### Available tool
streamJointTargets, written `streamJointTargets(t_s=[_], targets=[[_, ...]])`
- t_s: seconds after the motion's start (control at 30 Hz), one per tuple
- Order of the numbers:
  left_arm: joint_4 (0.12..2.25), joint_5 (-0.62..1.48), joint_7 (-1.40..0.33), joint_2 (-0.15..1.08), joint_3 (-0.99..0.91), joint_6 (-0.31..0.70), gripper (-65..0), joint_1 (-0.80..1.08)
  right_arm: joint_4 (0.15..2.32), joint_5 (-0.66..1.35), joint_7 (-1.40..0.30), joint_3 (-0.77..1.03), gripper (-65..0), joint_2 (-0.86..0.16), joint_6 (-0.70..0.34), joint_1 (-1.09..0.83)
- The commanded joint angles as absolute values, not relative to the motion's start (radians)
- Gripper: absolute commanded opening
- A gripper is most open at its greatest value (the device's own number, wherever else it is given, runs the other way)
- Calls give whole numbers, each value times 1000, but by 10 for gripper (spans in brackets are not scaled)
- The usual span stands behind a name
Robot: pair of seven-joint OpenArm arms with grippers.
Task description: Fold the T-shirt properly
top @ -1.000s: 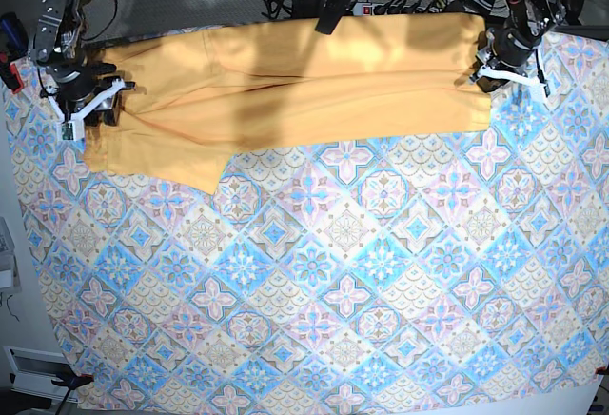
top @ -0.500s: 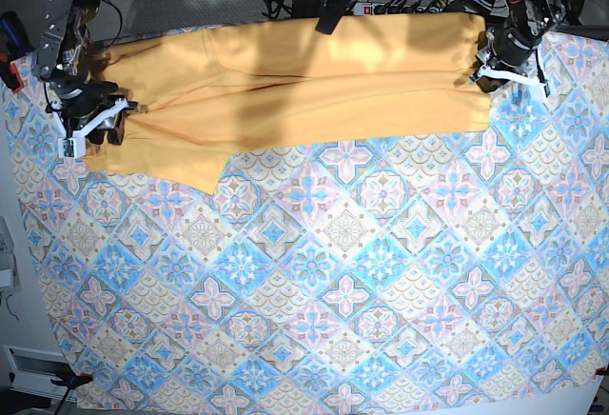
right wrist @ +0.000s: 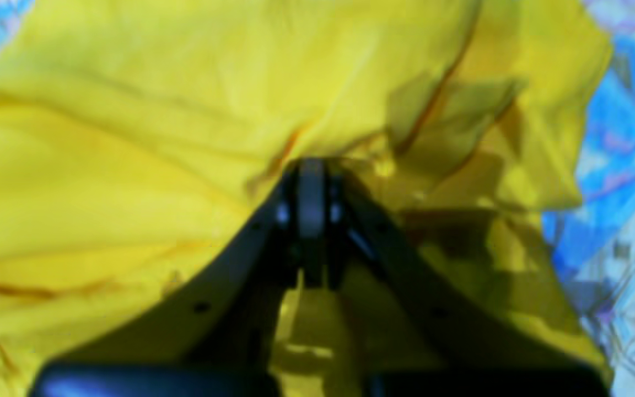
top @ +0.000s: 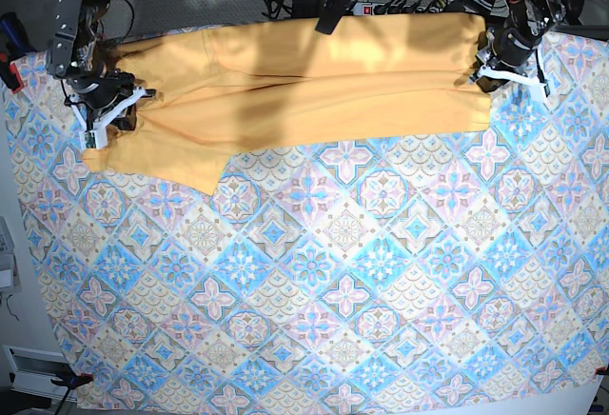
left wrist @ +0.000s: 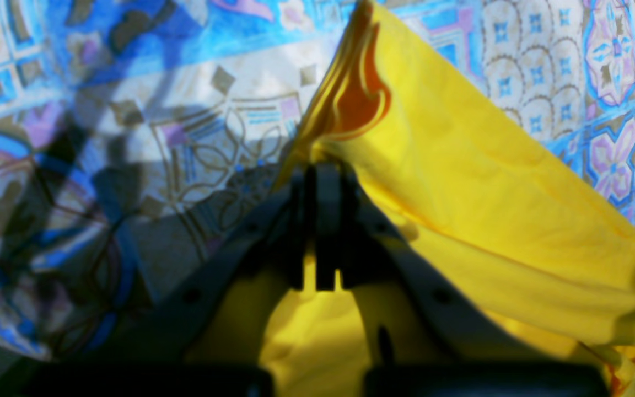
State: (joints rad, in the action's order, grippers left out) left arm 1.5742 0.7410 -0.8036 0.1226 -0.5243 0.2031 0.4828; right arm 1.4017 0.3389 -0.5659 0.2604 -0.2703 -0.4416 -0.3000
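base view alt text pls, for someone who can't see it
A pale yellow-orange T-shirt lies stretched sideways along the far edge of a blue-and-pink patterned tablecloth. The right gripper is shut on the shirt at the picture's left end, the left gripper at its right end.

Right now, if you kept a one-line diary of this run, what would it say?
step: gripping shirt ends | left claw: shut on shirt | right claw: shut on shirt | shirt: stretched along far edge of tablecloth
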Motion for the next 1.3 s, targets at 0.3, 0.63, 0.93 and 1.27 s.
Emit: streamJointTargets(t_s=[0.3,0.63,0.93,1.27], targets=[[1587,748,-788,134,-530,206,-650,486,1580,348,-542,295,-648,-297,-444,-389],[1587,748,-788,134,-529,206,-650,484,1543,343,-538,308,-527,-291,-443,-332],[1587,748,-788,134,-530,206,-650,484,1446,341,-536,306,-457,-291,-443,-263],[1587,748,-788,134,-529,206,-650,484,1412,340,-539,302,-321,-292,-441,-248]])
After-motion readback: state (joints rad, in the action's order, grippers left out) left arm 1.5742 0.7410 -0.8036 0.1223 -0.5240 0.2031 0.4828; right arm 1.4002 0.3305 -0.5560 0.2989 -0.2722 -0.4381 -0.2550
